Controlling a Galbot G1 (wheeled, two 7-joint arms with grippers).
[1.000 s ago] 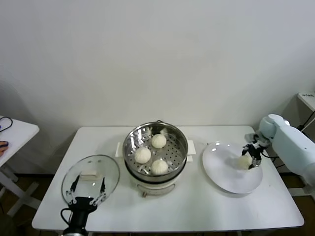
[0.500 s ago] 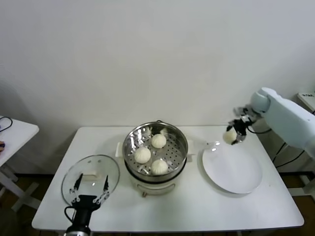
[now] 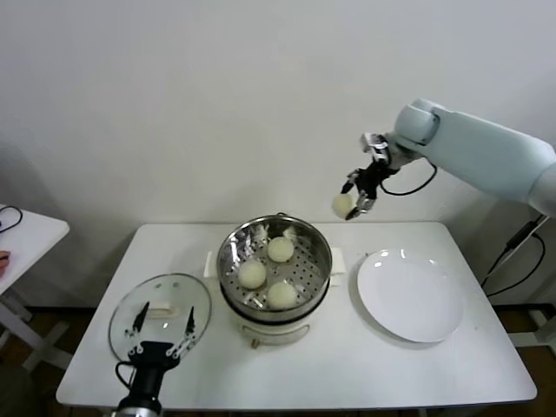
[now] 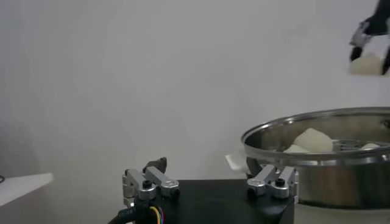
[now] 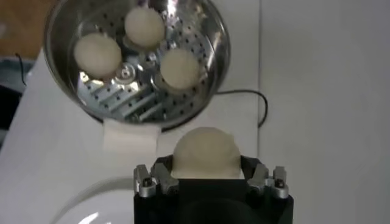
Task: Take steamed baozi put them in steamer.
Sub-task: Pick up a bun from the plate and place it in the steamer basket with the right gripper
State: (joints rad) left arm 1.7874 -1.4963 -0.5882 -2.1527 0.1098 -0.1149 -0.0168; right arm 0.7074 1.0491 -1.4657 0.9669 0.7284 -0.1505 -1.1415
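Observation:
The steel steamer stands mid-table on its white base with three baozi on its perforated tray. My right gripper is shut on the fourth baozi and holds it in the air, above and just right of the steamer's far rim. In the right wrist view the held baozi sits between the fingers with the steamer and its three baozi below. My left gripper is open and empty at the table's front left, over the glass lid; it shows in the left wrist view.
A flat white plate lies bare on the right of the table. The round glass lid with a white handle lies at the front left. A small white side table stands at far left.
My right gripper has lifted the baozi off the white plate and carried it up and to the left, toward the steamer. The left arm has stayed put.

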